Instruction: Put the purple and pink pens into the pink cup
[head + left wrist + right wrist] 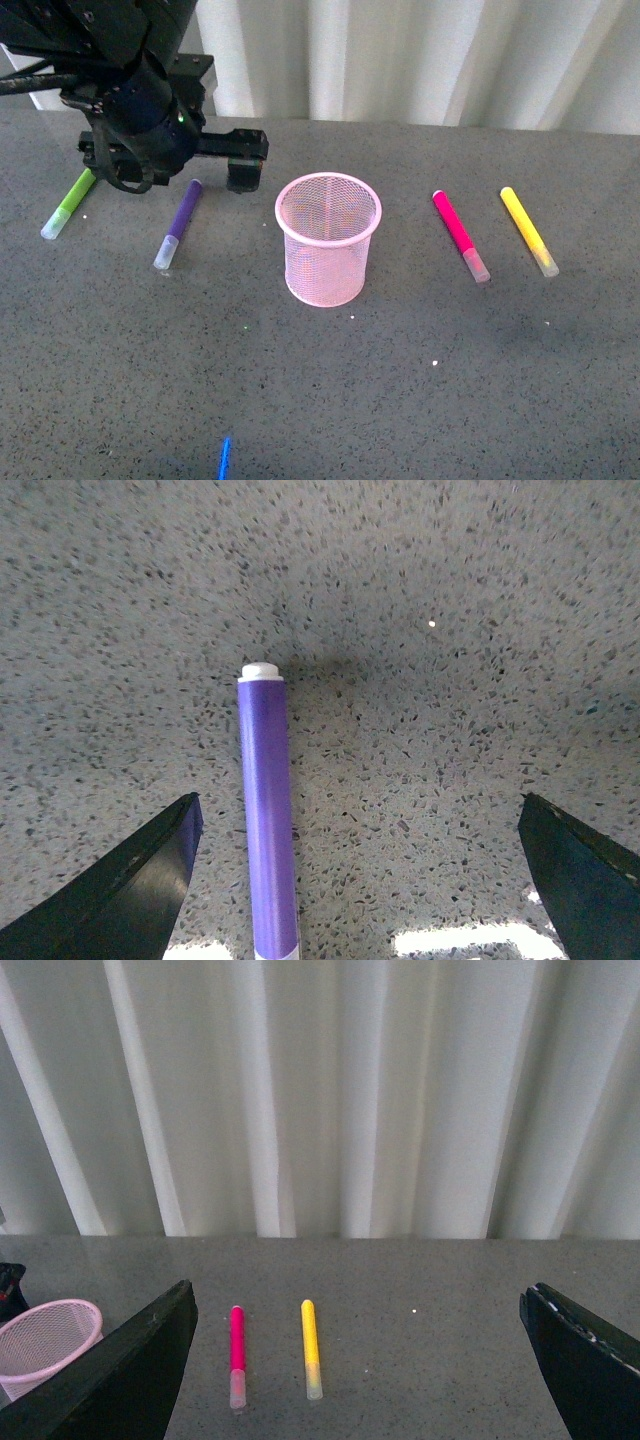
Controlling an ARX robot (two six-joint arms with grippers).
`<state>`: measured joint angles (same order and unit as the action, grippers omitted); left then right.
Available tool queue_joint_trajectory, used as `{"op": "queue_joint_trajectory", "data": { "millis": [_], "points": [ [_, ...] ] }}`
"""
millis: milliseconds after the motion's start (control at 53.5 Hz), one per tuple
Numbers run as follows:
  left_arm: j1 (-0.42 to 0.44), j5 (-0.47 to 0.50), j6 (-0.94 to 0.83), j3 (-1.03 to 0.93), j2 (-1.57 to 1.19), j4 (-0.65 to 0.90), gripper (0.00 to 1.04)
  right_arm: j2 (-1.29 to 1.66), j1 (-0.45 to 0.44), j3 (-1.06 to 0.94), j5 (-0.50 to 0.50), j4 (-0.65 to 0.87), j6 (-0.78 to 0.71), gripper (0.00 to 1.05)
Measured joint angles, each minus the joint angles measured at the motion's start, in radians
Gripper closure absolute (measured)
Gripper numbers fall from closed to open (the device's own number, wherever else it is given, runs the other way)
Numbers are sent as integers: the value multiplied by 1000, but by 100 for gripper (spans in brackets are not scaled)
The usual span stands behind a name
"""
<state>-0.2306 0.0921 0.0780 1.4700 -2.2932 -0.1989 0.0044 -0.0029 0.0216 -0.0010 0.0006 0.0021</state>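
Note:
The purple pen [181, 221] lies flat on the grey table, left of the pink cup [328, 238], clear cap toward the front. My left gripper [172, 170] hangs open just above its far end. In the left wrist view the purple pen [267, 820] lies between the open jaws of the left gripper [357, 810], close to one finger, untouched. The pink pen [459, 234] lies right of the upright, empty cup. My right gripper [357, 1295] is open and empty, out of the front view. Its camera shows the pink pen [237, 1345] and the cup [50, 1335] some way ahead.
A lime green marker [68, 204] lies left of the purple pen, partly under the left arm. A yellow marker [528, 230] lies right of the pink pen, also seen in the right wrist view [311, 1345]. A blue object [225, 458] pokes in at the front edge. White curtains stand behind the table.

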Motion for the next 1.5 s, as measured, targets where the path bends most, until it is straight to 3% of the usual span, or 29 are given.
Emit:
{"op": "queue_joint_trajectory", "data": {
  "millis": [748, 1178, 1496],
  "points": [
    [29, -26, -135, 164, -155, -29, 7, 0, 0, 0, 0, 0, 0, 7],
    [26, -13, -165, 151, -160, -3, 91, 0, 0, 0, 0, 0, 0, 7],
    [27, -6, -178, 134, -149, 21, 92, 0, 0, 0, 0, 0, 0, 7]
  ]
}}
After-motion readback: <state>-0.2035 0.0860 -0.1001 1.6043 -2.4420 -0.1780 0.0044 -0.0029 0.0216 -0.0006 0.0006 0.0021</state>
